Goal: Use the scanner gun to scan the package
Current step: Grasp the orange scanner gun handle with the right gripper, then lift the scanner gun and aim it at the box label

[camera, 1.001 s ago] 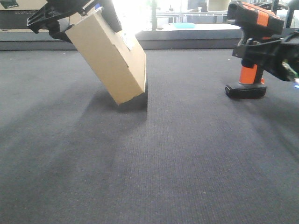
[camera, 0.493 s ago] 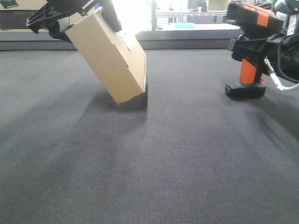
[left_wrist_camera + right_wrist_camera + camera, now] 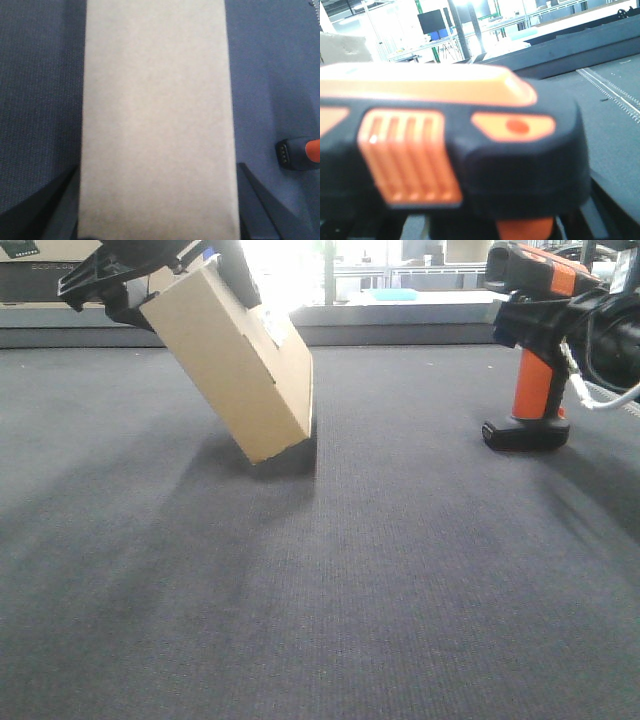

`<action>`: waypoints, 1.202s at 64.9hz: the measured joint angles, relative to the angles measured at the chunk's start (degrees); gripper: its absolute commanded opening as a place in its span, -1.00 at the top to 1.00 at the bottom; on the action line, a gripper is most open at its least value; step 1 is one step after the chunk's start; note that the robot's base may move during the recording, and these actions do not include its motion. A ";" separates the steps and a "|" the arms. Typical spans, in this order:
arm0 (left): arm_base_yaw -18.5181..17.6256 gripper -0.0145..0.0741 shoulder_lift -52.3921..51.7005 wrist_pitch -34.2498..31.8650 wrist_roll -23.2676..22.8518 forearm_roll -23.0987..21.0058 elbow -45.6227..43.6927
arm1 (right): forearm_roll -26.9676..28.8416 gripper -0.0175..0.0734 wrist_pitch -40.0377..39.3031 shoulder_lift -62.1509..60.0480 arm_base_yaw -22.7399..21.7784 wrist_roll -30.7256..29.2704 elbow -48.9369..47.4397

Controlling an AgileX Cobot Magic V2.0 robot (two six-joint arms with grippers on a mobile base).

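**Package tilted in one grip, scanner gun upright across the floor**

Package (image 3: 235,365) leans steeply, its lower corner down on the carpet (image 3: 350,590) and its upper end raised toward the left of the front view. The left gripper (image 3: 170,280) is clamped on that upper end, with black fingers (image 3: 52,210) pressed to both long sides. From the left wrist camera the box (image 3: 155,115) is a plain tan face filling most of the frame, cut off at top and bottom. A small white label (image 3: 272,337) shows on the face turned toward the scanner, but glare washes it out and no bars can be read.

The scanner gun (image 3: 535,350) stands well apart to the right, upright on its flat black base, orange handle below a black head. The right gripper (image 3: 555,330) sits around the top of the handle just under the head – whether it has closed on it cannot be told. The right wrist camera gives only a blurred close view of the head (image 3: 455,150), and the frame edge cuts the arm off. A white cable (image 3: 585,390) loops beside the handle.

The carpet is dark grey and finely ribbed. Behind it runs a low dark ledge (image 3: 400,325), then a bright, overexposed hall with a dark monitor (image 3: 431,21).
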 measured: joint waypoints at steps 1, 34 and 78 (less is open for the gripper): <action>0.00 0.76 0.00 0.00 0.00 0.00 0.00 | 0.00 -0.39 0.13 0.00 -0.08 0.00 -0.11; 0.00 0.76 0.00 0.00 0.00 0.00 0.00 | -3.27 -0.03 2.10 0.00 -1.37 -0.11 -0.21; 0.00 0.76 0.00 0.00 -0.10 0.00 0.00 | -6.37 0.26 -1.32 -0.27 -1.47 -9.40 -0.21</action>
